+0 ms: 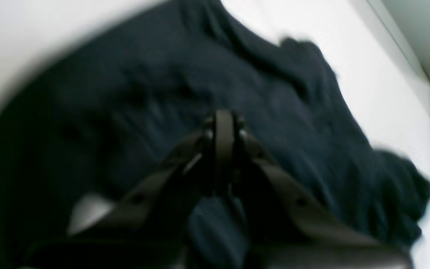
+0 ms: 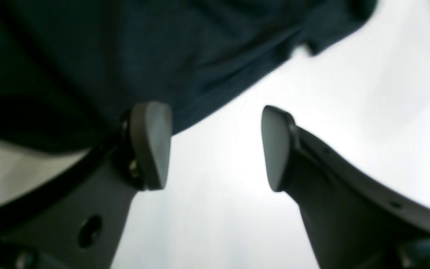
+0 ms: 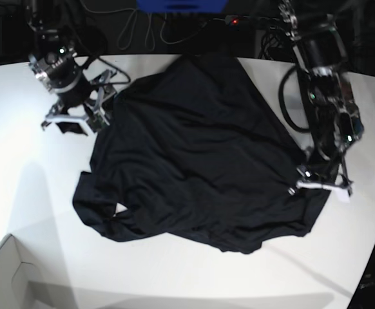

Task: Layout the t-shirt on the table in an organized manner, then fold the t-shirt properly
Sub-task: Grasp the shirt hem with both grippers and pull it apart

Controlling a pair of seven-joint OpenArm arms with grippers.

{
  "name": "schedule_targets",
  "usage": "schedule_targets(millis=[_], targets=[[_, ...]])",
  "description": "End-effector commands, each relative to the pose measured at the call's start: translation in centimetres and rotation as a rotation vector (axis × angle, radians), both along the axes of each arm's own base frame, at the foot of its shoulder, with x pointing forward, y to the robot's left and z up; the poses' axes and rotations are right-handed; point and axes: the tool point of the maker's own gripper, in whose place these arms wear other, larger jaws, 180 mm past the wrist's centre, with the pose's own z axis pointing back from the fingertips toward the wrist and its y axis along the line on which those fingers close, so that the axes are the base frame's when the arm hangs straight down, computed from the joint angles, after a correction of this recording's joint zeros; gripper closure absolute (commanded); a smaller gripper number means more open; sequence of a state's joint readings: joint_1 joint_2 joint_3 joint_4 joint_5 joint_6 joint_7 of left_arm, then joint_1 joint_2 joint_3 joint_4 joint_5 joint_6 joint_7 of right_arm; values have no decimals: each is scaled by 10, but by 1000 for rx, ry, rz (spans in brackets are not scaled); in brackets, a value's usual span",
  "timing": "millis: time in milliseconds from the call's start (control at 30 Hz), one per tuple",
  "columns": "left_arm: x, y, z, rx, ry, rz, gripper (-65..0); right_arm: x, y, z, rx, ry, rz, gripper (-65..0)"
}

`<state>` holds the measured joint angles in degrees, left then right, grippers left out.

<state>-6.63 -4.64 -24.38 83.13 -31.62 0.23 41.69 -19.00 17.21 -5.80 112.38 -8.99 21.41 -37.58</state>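
The black t-shirt (image 3: pixel 194 154) lies spread and wrinkled on the white table (image 3: pixel 33 180), with its lower hem bunched. My left gripper (image 3: pixel 319 187) is at the shirt's right edge. In the blurred left wrist view it (image 1: pixel 224 119) is shut over the dark fabric (image 1: pixel 162 74); whether cloth is pinched I cannot tell. My right gripper (image 3: pixel 78 122) is at the shirt's upper left edge. In the right wrist view it (image 2: pixel 215 149) is open over bare table (image 2: pixel 349 112). One fingertip (image 2: pixel 151 145) overlaps the shirt's edge (image 2: pixel 162 45), and nothing is between the pads.
A white box corner (image 3: pixel 7 270) sits at the front left. A blue object (image 3: pixel 181 5) and cables lie beyond the table's far edge. The table's curved edge runs down the right side behind the left arm.
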Motion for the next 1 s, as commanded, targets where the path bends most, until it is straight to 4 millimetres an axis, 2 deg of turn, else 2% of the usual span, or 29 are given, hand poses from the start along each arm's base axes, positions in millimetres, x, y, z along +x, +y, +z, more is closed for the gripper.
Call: schedule_targets(millis=[0,100,267,333,400,467,533,633,800,967], targets=[[1,-9,16,-9,-48,-16,-4,16,1,16,7,-66,10,-384],[-23,-50,12,-54,-10,-88,-4,42,5,31,24,-128,6,-385],[-58,-121,-26,-68,118,-292,-4,100,14,54,81,-216,-35,-385],[-68,-135,-44,-63,173,-347,-4,122,17,52,100,-213,-47,-385],[-76,-140,-65,-58,235,-378,-4,140,27,45,115,-180,-17,-385],[-76,-128,-80,-41,262,-358,-4,152,29,34,119,-137,-9,-385],[-75,-107,-93,-4,267,-317,-4,162,26,25,118,-106,-22,-384],[-73,-59,-106,89,259,-248,-4,167,25,13,123,-70,-33,-384],[-54,6,-108,197,254,-172,-4,164,31,4,138,-46,-33,-384],[-25,49,-94,238,242,-102,-4,159,41,-1,151,-34,-21,-384]])
